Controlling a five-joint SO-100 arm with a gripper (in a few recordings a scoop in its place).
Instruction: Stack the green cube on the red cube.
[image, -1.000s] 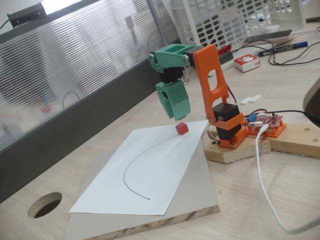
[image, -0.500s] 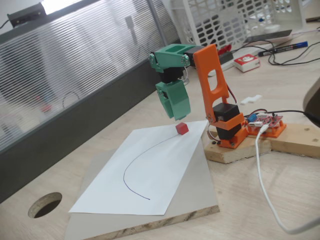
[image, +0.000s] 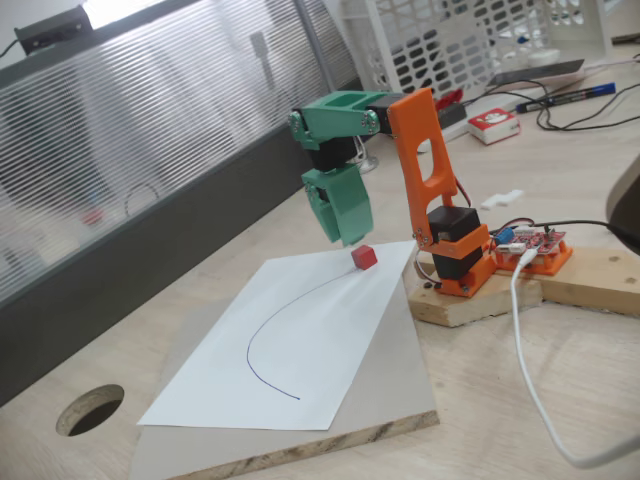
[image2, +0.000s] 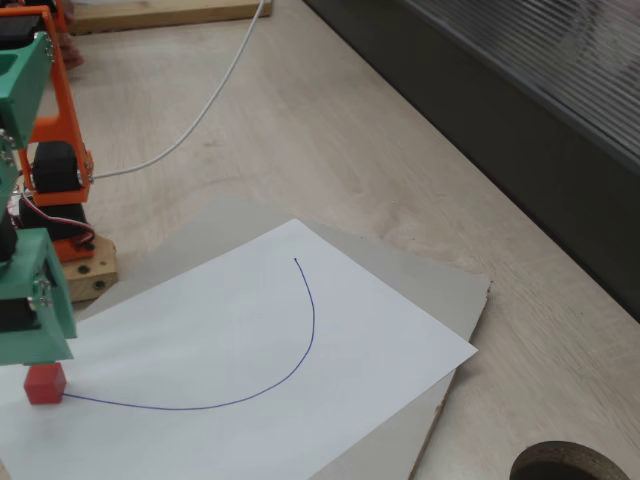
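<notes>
The red cube (image: 364, 257) (image2: 45, 384) sits on a white sheet of paper (image: 320, 370) (image2: 230, 330), at one end of a blue curved pen line (image: 262, 330) (image2: 305, 340). My green gripper (image: 342, 238) (image2: 42, 352) hangs pointing down, just above the red cube and slightly to its left in a fixed view. Its fingers look shut, with nothing visible between them. The green cube is out of view.
The paper lies on a grey board (image: 400, 390) (image2: 440, 280). My orange arm base (image: 455, 255) stands on a wooden block (image: 560, 280) beside the paper, with a white cable (image: 530, 370) trailing off. There is a round hole (image: 90, 408) in the table. A dark wall (image: 150, 250) runs behind.
The gripper has swung a little to the left, still just above the red cube. The red cube has not moved.
</notes>
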